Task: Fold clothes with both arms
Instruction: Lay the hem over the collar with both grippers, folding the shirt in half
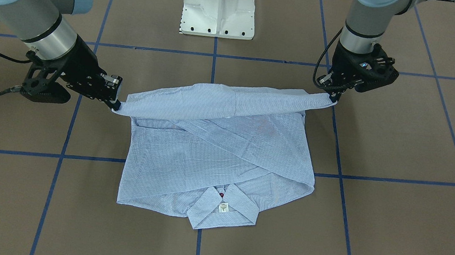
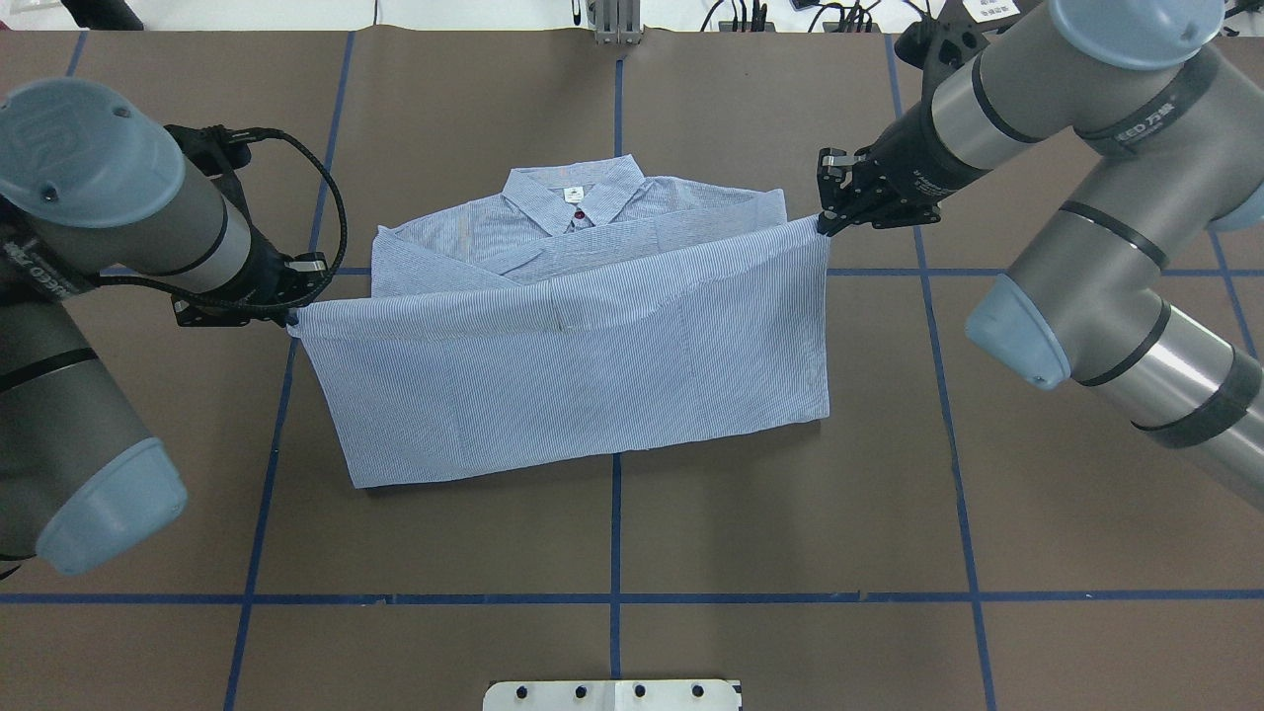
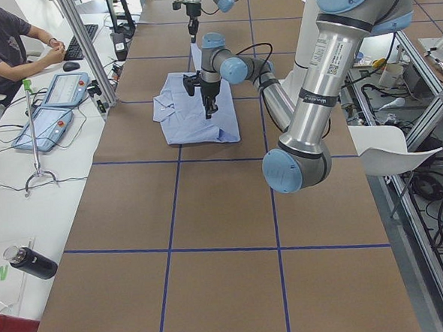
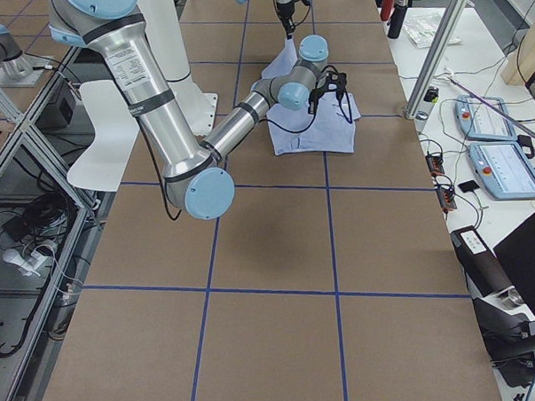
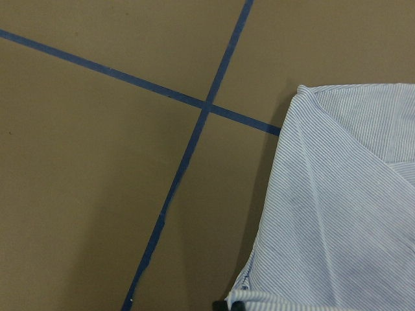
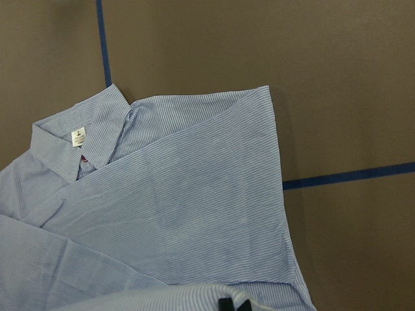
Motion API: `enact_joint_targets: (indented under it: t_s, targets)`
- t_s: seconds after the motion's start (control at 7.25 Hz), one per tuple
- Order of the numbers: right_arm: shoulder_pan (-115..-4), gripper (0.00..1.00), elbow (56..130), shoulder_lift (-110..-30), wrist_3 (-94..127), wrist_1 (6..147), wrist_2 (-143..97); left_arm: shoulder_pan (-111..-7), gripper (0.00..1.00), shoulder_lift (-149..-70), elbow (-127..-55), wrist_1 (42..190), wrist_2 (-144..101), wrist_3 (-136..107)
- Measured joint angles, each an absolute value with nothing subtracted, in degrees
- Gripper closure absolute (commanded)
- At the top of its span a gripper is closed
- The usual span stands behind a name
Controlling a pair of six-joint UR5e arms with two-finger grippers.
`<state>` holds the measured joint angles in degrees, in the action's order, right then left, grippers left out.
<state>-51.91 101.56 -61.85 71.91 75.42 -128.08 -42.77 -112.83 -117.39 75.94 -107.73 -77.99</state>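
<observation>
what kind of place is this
Probably a robotics lab: a left arm and right arm hold a shirt over a tape-gridded table, control pendants lie on a side bench, and a person sits at it.

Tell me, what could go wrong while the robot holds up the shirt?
The left gripper and right gripper each pinch just a corner of the shirt, so one corner might slip and the flap would drop. The lifted edge also looks slanted against the collar, so the fold could land crooked.
</observation>
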Motion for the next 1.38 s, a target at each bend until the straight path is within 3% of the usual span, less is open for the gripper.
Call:
enact_joint_targets:
  t_s: [0.69, 1.38]
  targets:
    - [-52.7, 1.00, 87.8, -52.0, 70.9, 75.3, -126.5, -44.8, 1.00, -115.5, -105.3, 87.8, -107.7, -77.9]
    - [-53.7, 1.00, 83.5, -51.1, 69.2, 75.2, -125.5, -48.9, 1.00, -119.3, -99.9, 90.7, -108.4, -77.0]
